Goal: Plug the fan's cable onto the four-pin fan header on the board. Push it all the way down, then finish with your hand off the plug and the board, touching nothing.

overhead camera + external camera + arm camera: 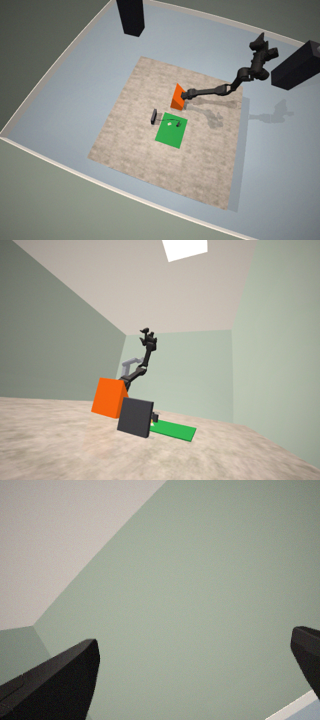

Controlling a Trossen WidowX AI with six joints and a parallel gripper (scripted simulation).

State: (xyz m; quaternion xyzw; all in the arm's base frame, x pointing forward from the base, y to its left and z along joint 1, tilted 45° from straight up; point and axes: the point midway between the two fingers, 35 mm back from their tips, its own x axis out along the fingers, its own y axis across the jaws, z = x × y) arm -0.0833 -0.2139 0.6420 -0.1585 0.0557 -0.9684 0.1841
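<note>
The green board (168, 136) (178, 432) lies flat. The small pale fan header (169, 124) (151, 424) is near one end of it. The fan (153, 116) (135, 417) is a dark upright slab beside the board. Its thin black cable (168, 119) runs over the board to the dark plug (178, 124) (155, 417), which is off the header, to its right in the top view. Whether the plug touches the board is unclear. My gripper (140, 334) (196, 643) is open and empty, raised high and far from plug and board.
An orange wedge-shaped block (177, 99) (107, 397) stands near the board, beside the lower part of my arm. Two black columns (131, 20) (294, 68) stand farther out. A grey arm-like shape (125, 367) shows behind my arm.
</note>
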